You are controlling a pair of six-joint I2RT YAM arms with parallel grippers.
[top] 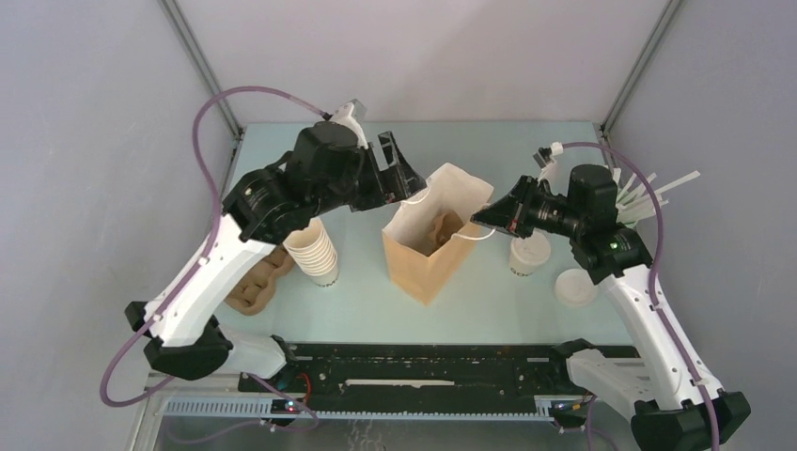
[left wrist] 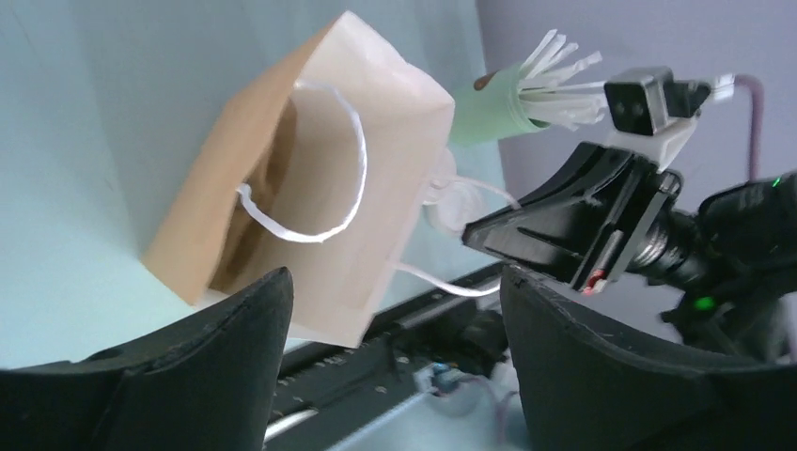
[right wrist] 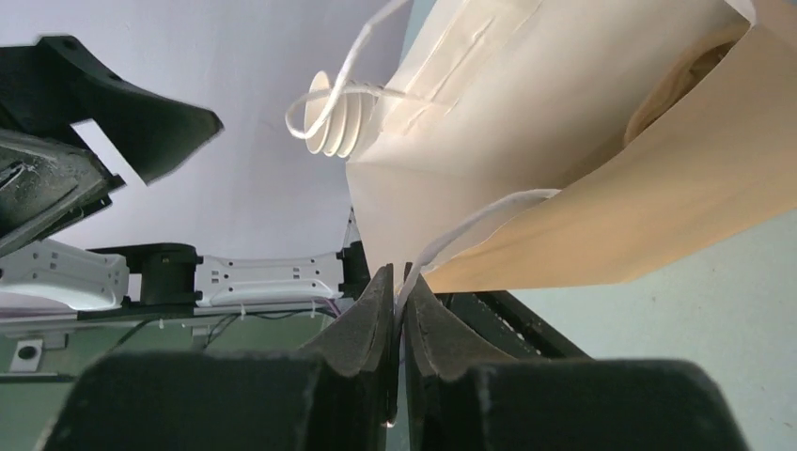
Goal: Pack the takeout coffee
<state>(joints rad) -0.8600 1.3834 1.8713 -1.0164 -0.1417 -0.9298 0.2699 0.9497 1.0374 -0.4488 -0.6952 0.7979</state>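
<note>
The takeout coffee, a small cream cup with a white lid, stands on the table right of the brown paper bag. The bag is upright and open, with a brown shape inside. My right gripper is shut on the bag's right white handle; the wrist view shows the cord pinched between the fingertips of the gripper. My left gripper is open at the bag's far left rim, near the other handle loop. In the left wrist view the gripper holds nothing, and the bag lies beyond it.
A tall stack of nested cream cups and a brown moulded cup carrier stand left of the bag. A loose white lid lies right of the coffee. A green cup of white straws is at the far right.
</note>
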